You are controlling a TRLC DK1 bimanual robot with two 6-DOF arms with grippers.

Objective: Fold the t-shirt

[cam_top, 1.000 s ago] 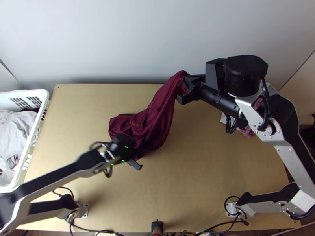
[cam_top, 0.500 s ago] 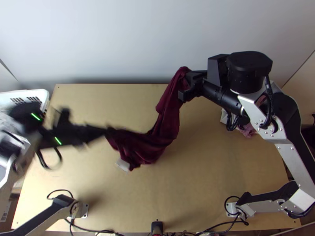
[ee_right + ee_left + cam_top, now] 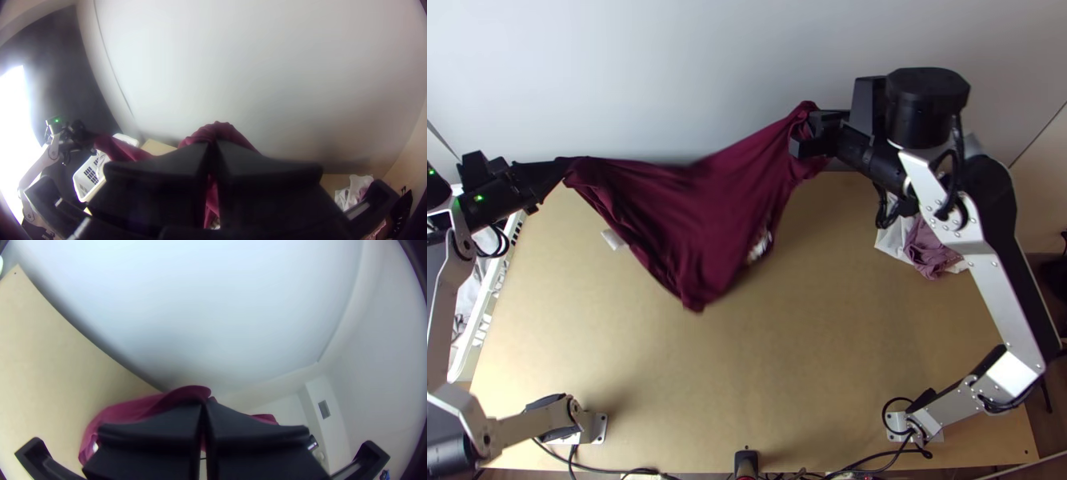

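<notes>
Two grippers under your control suspend the maroon t-shirt (image 3: 691, 204) over the far half of the table (image 3: 827, 360). The left gripper (image 3: 565, 168) is closed on one end near the table's far left corner; the right gripper (image 3: 811, 134) is clamped on a bunched part at the table's far edge, right of its middle. The cloth sags between them to a low point; contact with the table cannot be confirmed.

Caution: if you widen the grippers too far, tension may pull the cloth from either grip. If you lower now, the sagging middle will probably land first and crease. If you drift left, cloth may snag on the basket (image 3: 463, 364) at the table's left side.
</notes>
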